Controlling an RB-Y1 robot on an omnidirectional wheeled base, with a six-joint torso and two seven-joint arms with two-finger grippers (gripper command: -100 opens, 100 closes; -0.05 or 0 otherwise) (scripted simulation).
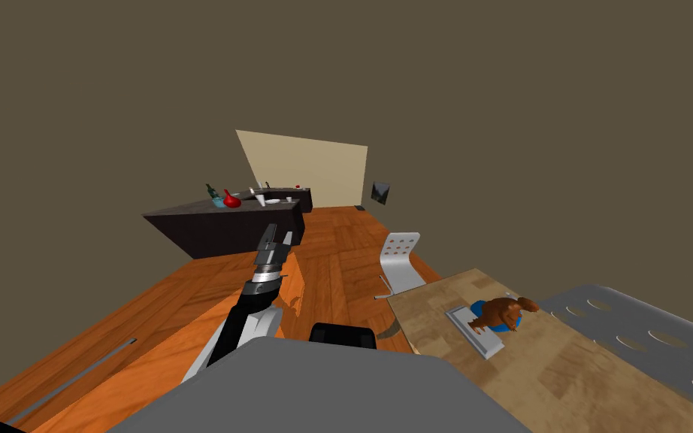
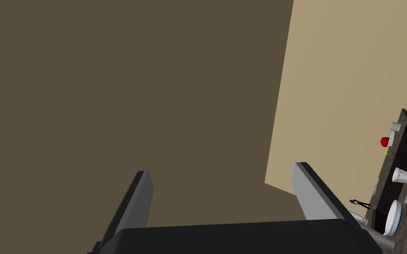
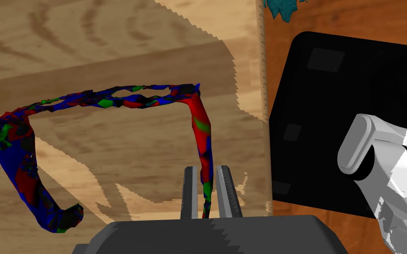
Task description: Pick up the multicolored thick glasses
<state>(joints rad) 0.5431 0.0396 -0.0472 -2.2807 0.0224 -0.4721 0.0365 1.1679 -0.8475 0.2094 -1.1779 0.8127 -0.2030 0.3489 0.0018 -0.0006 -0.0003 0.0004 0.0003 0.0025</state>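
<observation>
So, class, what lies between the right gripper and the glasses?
Nothing. In the right wrist view the right gripper is shut directly on one arm of the glasses, over the wooden table.

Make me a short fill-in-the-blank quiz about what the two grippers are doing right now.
1. The right gripper is ___ on one temple of the glasses.
2. The left gripper is ___, holding nothing.
3. Beneath the glasses is a light ___ tabletop.
Missing words: shut; open; wooden.
</observation>
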